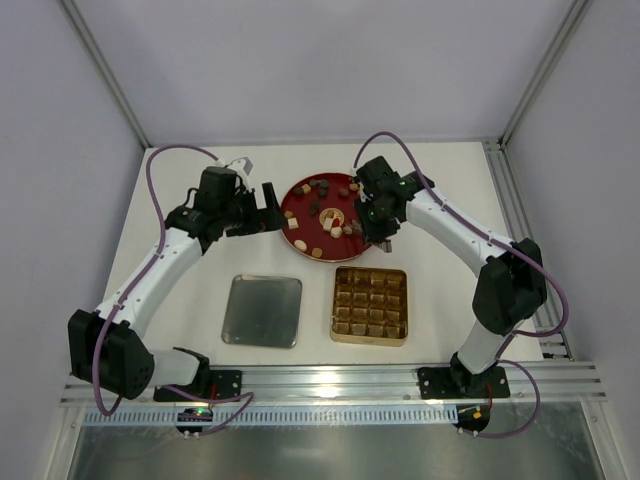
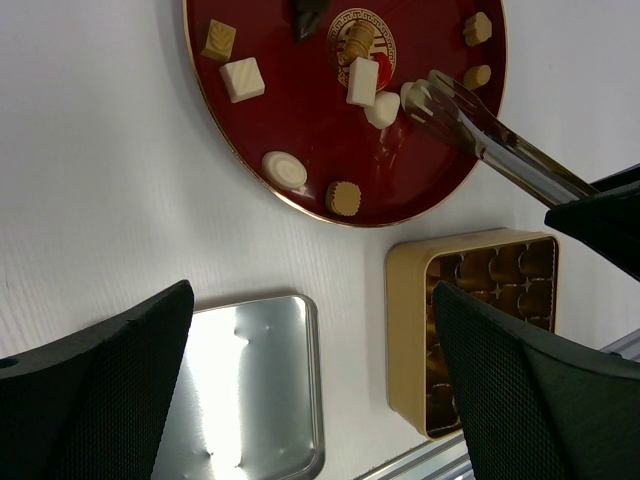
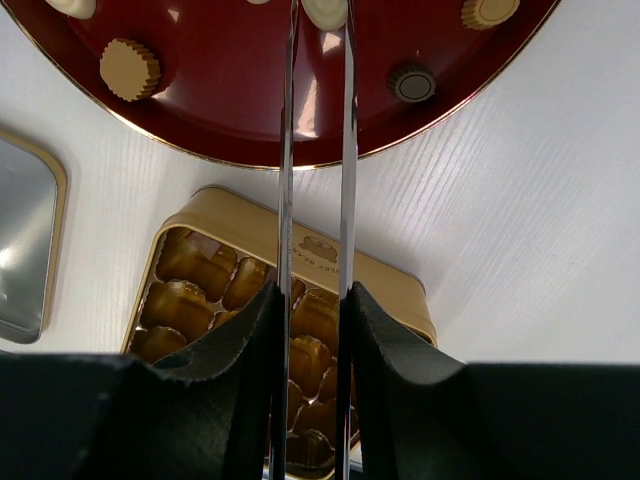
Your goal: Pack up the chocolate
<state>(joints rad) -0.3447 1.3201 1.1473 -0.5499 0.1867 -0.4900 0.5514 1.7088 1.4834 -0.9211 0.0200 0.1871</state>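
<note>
The right gripper [image 3: 316,300] squeezes metal tongs [image 2: 490,135], whose tips sit around a white chocolate [image 2: 415,97] on the red plate [image 2: 300,110]. The left gripper [image 1: 265,205] hangs beside the plate, its 2 fingers spread wide.

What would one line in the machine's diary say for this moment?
right gripper: shut on tongs | tongs: tips around cream-white chocolate on red plate | left gripper: open, empty
</note>
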